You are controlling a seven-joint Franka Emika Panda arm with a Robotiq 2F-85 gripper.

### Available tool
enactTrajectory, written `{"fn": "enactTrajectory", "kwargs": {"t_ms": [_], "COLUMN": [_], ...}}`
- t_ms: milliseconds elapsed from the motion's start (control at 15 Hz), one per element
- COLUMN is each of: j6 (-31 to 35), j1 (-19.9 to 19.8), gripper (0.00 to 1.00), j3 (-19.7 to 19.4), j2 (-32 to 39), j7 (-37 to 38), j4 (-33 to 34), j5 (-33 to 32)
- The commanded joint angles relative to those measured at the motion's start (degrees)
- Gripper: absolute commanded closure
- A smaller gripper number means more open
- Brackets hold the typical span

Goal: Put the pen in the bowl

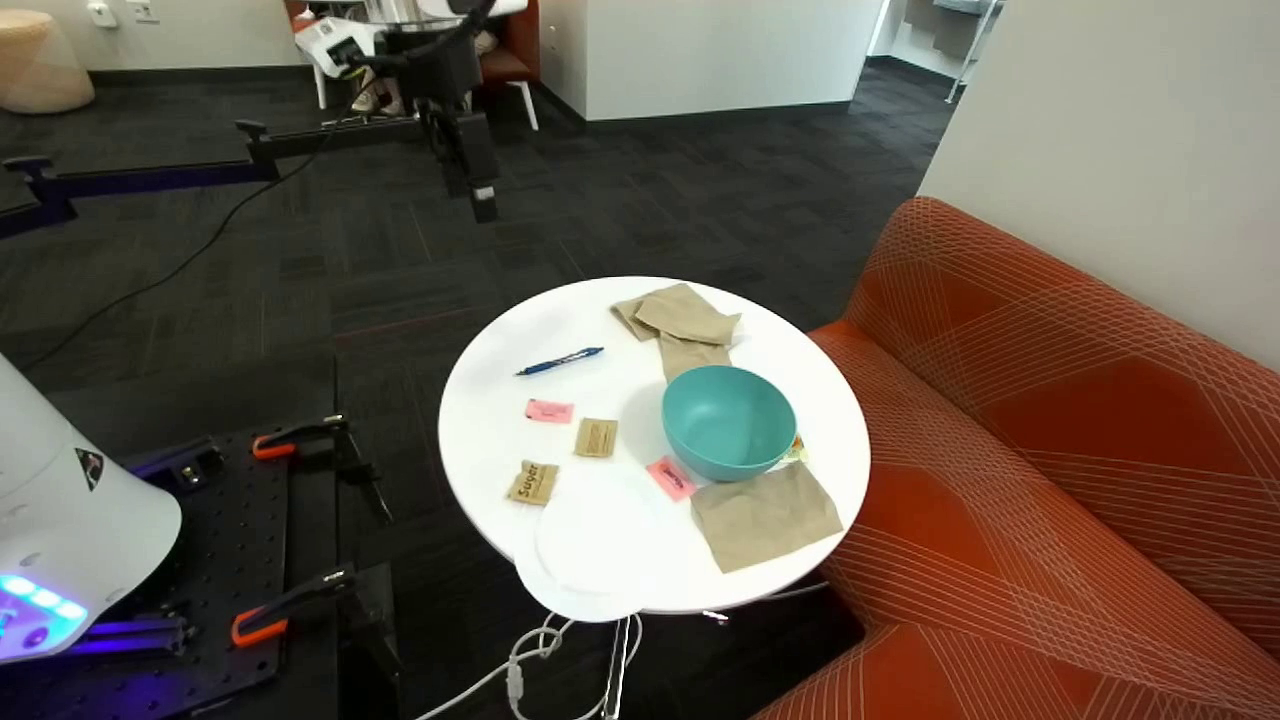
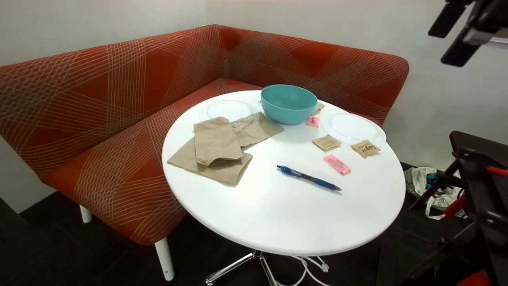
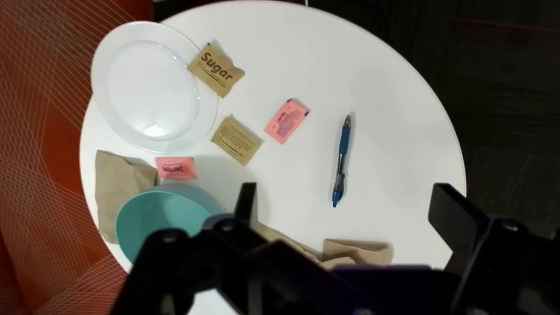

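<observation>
The pen [image 1: 560, 361] is dark blue with a clear middle. It lies flat on the white round table [image 2: 278, 222] and also shows in an exterior view [image 2: 308, 178] and in the wrist view [image 3: 342, 151]. The teal bowl [image 1: 729, 420] stands upright on the table, also in an exterior view [image 2: 289, 105]; its inside looks empty. In the wrist view the bowl [image 3: 159, 214] is partly hidden by my left finger. My gripper [image 3: 343, 192] is open and empty, high above the table. Its fingers [image 2: 448, 45] show at the upper right of an exterior view.
Pink packets [image 3: 287, 121] and tan sugar packets [image 3: 216, 70] lie between pen and bowl and near a clear plate [image 3: 153, 87]. Tan napkins [image 2: 218, 143] lie beside the bowl. An orange sofa [image 1: 1000, 450] borders the table.
</observation>
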Motion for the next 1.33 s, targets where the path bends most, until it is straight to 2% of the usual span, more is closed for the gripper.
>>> {"fn": "enactTrajectory", "kwargs": {"t_ms": [0, 267, 733, 1000, 1267], "j6": [9.53, 17.01, 27.98, 28.63, 27.72], "j1": [0.26, -0.46, 0.75, 2.38, 6.90], "gripper": [0.00, 0.00, 0.00, 0.00, 0.00], "j3": [-0.43, -0.49, -5.26, -8.19, -12.23], "j2": [6.48, 15.54, 31.11, 37.23, 41.70], "j7": [4.44, 8.27, 4.89, 5.84, 8.35], "j4": [-0.97, 0.16, 4.60, 8.42, 12.56], "j5": [0.54, -2.22, 0.43, -0.40, -3.70]}}
